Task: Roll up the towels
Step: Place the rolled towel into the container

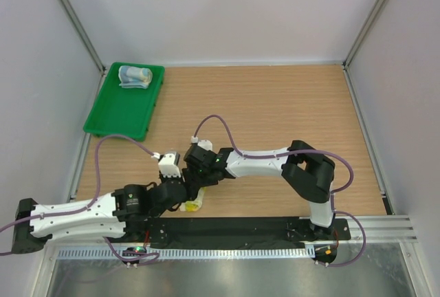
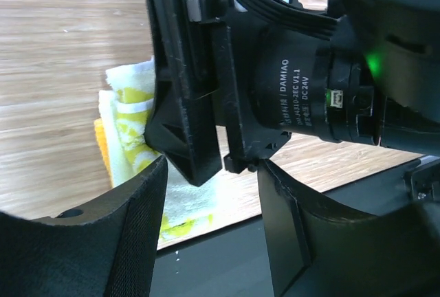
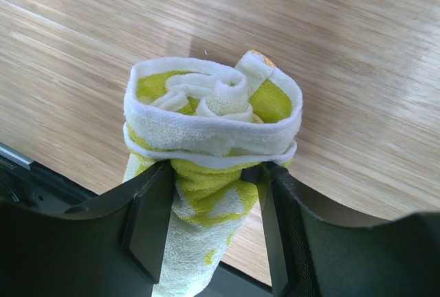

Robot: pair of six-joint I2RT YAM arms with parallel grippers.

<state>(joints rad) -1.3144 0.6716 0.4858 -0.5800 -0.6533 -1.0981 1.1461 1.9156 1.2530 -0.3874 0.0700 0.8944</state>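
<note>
Right hand [image 3: 213, 170] brackets one towel [image 3: 213, 108]; tray [image 1: 115, 115] apparently holds second towel [image 1: 135, 76].

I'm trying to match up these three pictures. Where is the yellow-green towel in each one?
Top view: towel low centre, mostly hidden, only a corner peeking out.
Left wrist view: towel left of centre, partly hidden.
Right wrist view: towel in the middle, rolled, seen end on.
Shared landmark: the black strip right beside it.

Likely a robotics lab, white-walled test cell [image 1: 206, 15], wooden table [image 1: 289, 104], bolted robot arms [image 1: 261, 163].
</note>
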